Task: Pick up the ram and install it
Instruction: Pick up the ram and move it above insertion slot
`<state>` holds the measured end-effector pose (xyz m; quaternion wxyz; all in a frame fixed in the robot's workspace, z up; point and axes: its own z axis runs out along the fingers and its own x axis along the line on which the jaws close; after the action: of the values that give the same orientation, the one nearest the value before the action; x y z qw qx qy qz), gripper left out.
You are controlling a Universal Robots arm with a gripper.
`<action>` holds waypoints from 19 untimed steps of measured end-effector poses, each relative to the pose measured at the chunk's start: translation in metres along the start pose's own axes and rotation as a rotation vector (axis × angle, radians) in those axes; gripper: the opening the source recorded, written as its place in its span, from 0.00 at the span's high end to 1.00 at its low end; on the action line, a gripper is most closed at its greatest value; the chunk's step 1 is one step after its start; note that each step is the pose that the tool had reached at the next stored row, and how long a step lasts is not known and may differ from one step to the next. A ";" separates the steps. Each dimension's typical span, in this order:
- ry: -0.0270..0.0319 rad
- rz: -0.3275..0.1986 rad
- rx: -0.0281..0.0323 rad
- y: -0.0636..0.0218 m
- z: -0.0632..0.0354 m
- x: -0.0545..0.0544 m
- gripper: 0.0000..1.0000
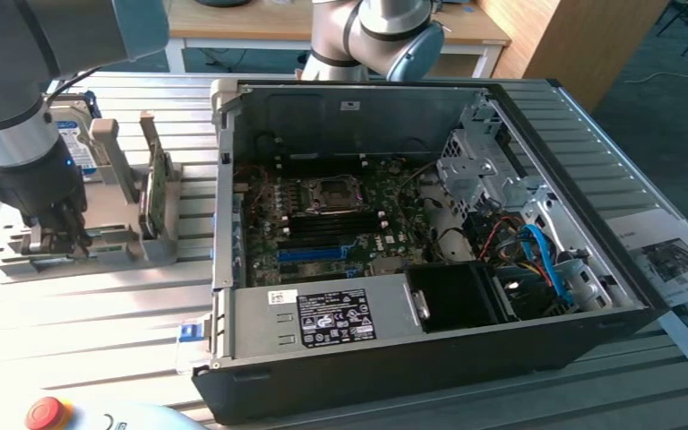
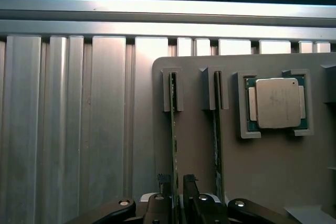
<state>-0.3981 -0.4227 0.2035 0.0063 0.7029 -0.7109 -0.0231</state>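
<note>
The ram (image 2: 173, 129) is a slim green stick standing on edge in a slot of the grey holder (image 2: 262, 171). A second like stick (image 2: 217, 140) stands in the neighbouring slot. My gripper (image 2: 177, 182) is lowered over the first stick, open, with one dark finger on each side of its edge and a small gap to each. In the exterior view the gripper (image 1: 60, 240) is down at the near end of the holder (image 1: 117, 246), at the exterior view's left of the open computer case (image 1: 440, 296). The motherboard (image 1: 320, 224) lies inside the case.
A silver processor chip (image 2: 276, 103) lies in a recess of the holder. A wider green card (image 1: 153, 193) stands upright in the holder beside the case wall. A red stop button (image 1: 47, 412) sits at the front, and printed sheets (image 1: 679, 269) lie at the exterior view's right.
</note>
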 end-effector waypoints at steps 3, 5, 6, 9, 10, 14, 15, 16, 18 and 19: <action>0.0001 0.000 -0.0001 0.0001 -0.0001 -0.001 0.76; 0.0001 0.000 -0.0001 0.0000 0.0000 -0.001 0.76; 0.0001 0.000 -0.0001 -0.0001 0.0000 -0.001 0.76; 0.0003 0.000 -0.0003 -0.0001 0.0000 -0.002 0.76; 0.0003 0.000 -0.0003 -0.0001 0.0001 -0.002 0.76; 0.0004 0.000 -0.0002 -0.0002 0.0010 -0.002 0.76; 0.0006 0.000 -0.0002 -0.0002 0.0011 -0.002 0.76; 0.0007 0.000 -0.0003 -0.0002 0.0011 -0.002 0.76; 0.0007 0.000 -0.0003 -0.0001 0.0011 -0.002 0.76; 0.0007 0.000 -0.0003 -0.0002 0.0011 -0.002 0.76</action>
<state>-0.3979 -0.4211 0.2024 0.0067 0.7029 -0.7109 -0.0230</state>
